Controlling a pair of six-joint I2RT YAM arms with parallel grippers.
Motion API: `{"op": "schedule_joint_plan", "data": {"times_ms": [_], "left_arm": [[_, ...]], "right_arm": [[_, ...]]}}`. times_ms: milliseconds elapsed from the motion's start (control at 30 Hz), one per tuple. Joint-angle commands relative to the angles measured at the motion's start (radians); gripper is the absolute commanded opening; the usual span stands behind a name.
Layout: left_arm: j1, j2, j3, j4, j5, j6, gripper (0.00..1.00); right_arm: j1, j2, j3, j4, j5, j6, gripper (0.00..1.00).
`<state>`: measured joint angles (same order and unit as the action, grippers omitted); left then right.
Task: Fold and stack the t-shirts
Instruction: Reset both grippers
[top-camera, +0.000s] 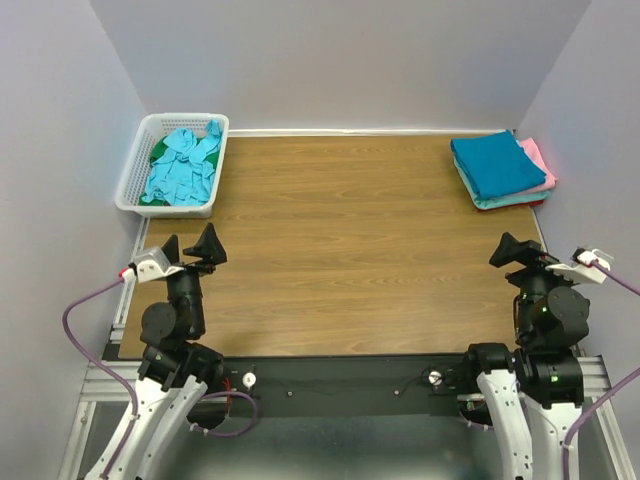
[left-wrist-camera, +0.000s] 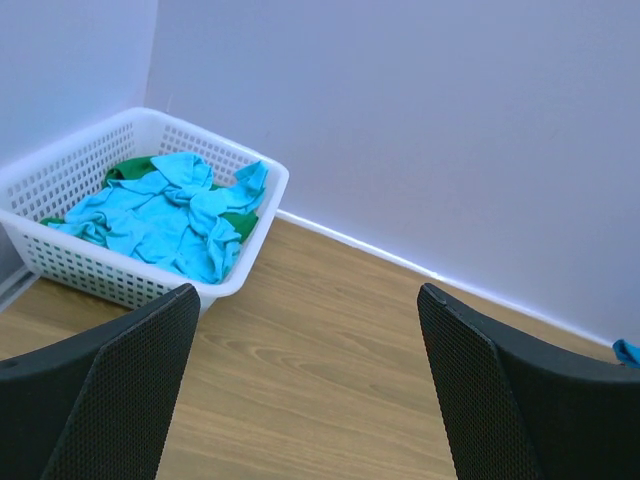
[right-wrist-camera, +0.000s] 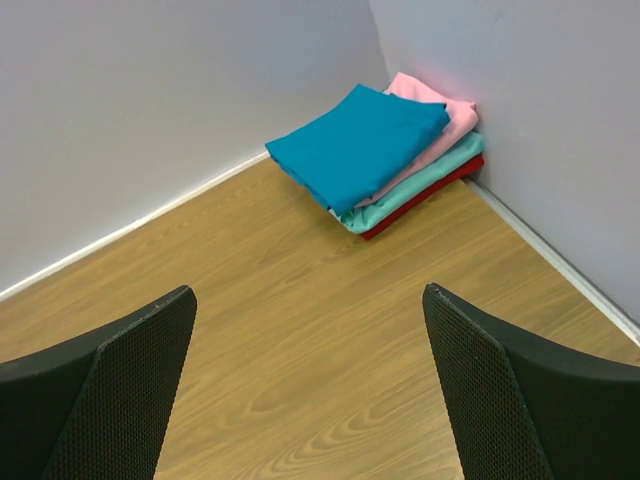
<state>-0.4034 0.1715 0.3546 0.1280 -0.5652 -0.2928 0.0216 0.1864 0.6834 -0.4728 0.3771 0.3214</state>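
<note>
While both arms hung back at the near edge of the brown wood-grain surface (top-camera: 350, 220), neither held anything. The left pincer (top-camera: 190, 250) stood spread wide and empty, and so did the right pincer (top-camera: 535, 255).

At the far right corner lay a neat stack. A deep teal-blue folded cloth t-shirt (top-camera: 497, 165) sat on top, with a pink folded t-shirt (top-camera: 541, 160), a pale turquoise one (right-wrist-camera: 420, 185) and a thin red layer (right-wrist-camera: 432, 192) under it. At the far left stood a white slotted plastic basket (top-camera: 135, 170) holding a crumpled heap of light aqua t-shirts (top-camera: 185, 165) over a green one (top-camera: 158, 152) — none of it folded yet.

By my reading, this sat between rounds: one shirt was done and stacked, and the next had not been picked. The next move probably fell to the left arm, which was nearer the basket. It would need to reach in and pinch a single layer of the aqua cloth, then lift it clear of the tangle and out to the middle — without dragging the basket along.
</note>
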Motion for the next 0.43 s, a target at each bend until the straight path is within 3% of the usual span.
{"op": "schedule_joint_plan", "data": {"times_ms": [0,400], "left_arm": [[-0.005,-0.089,-0.081,0.127,-0.012,0.026,0.97],[-0.003,0.04,-0.086,0.219,0.037,0.053,0.98]], "right_arm": [[0.014,-0.008,-0.018,-0.012,-0.023,0.025,1.0],[0.018,0.05,-0.01,-0.012,-0.061,0.027,1.0]]}}
